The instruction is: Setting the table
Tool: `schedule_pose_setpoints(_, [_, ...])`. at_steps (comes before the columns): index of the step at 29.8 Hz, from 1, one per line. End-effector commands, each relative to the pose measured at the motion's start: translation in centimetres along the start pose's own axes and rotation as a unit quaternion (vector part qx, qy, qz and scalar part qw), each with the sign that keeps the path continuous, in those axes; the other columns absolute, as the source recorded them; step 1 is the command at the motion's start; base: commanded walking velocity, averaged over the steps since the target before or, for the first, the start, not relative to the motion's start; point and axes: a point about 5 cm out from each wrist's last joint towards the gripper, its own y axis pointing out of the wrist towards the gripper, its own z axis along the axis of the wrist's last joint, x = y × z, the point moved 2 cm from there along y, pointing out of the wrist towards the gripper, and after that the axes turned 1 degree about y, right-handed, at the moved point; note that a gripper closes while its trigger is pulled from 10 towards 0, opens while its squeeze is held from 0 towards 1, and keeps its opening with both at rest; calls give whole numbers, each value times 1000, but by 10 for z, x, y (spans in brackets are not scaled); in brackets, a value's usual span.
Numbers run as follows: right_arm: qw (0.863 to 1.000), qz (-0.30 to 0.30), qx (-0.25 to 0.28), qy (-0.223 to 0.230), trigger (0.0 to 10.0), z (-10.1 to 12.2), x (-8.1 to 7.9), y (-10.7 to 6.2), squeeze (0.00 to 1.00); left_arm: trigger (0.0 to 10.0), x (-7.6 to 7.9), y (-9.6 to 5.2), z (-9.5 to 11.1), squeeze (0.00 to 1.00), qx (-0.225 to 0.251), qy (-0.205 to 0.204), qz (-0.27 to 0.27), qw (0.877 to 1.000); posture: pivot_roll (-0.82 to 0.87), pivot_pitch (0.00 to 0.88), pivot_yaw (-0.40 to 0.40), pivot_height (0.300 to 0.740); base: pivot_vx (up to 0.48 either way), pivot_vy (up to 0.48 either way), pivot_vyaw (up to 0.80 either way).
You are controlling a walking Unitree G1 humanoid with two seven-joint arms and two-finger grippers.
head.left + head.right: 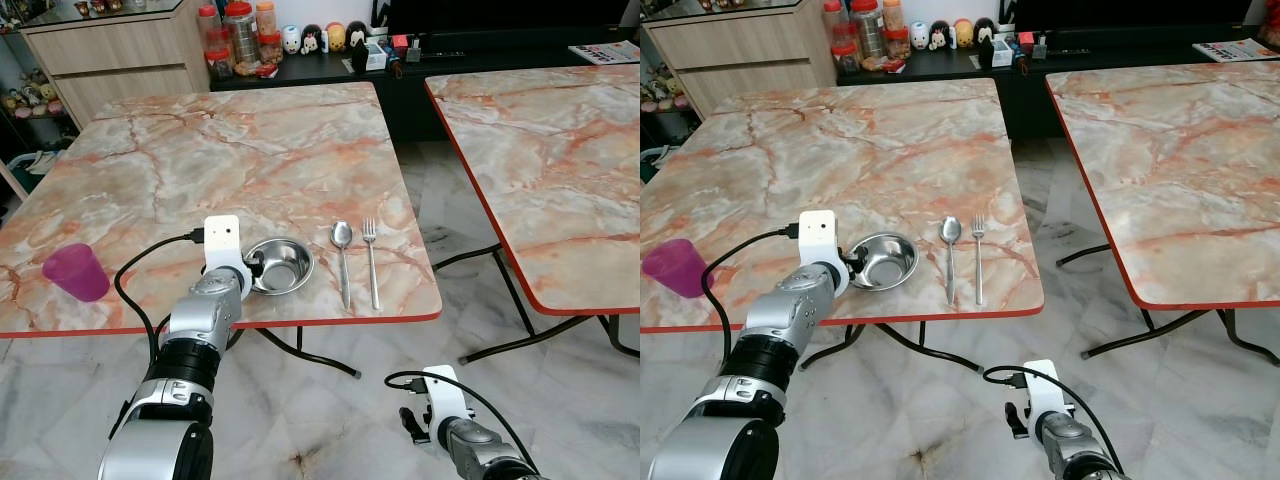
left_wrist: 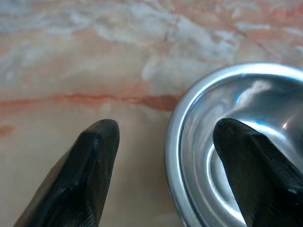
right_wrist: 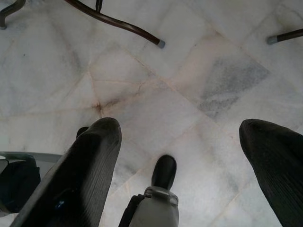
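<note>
At the near edge of the marble table, my left gripper straddles the rim of the steel bowl. My fingers are spread wide and have hold of nothing: in the left wrist view one black finger hangs outside over bare marble, the other sits over the bowl's hollow, with the rim between them. I cannot tell whether either pad touches the metal.

The bowl stands upright near the table's front edge. Just to its right lie the spoon and then the fork, side by side, handles toward me. The pink cup stands well apart, at the table's far left by the same edge. My right gripper hangs low over the floor, fingers wide apart and empty.

The risk, as I judge it, lies in the thin, slick rim. If I pinch it off-centre the bowl could tip or skid out of my fingers. A shove to the right would knock it into the spoon and spoil the setting. A drag toward me could carry it over the red edge onto the tiles.
</note>
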Motion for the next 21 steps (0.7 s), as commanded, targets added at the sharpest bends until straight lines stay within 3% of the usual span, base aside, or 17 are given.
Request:
schedule_pose_setpoints(1, [1000,4,2,2,10000,2,-3,0,0,10000,-2,1,3,0,-5,-5,3,1000,-40,50,83,740,0,0,0])
schedule_pose_setpoints(18, [1000,5,2,2,10000,2,-4,1,0,10000,-4,2,-2,0,-21,-23,6,999,-40,48,85,740,0,0,0])
schedule_pose_setpoints(19, [1000,4,2,2,10000,2,-4,1,0,9176,-4,2,-2,0,-21,-24,5,999,-40,48,85,740,0,0,0])
schedule_pose_setpoints(20, [1000,5,2,2,10000,2,-4,1,0,6157,-4,2,-3,0,-22,-24,5,999,-40,48,85,740,0,0,0])
schedule_pose_setpoints(21, [1000,5,2,2,10000,2,-4,1,0,4706,-4,2,-3,0,-23,-24,5,999,-40,48,85,740,0,0,0])
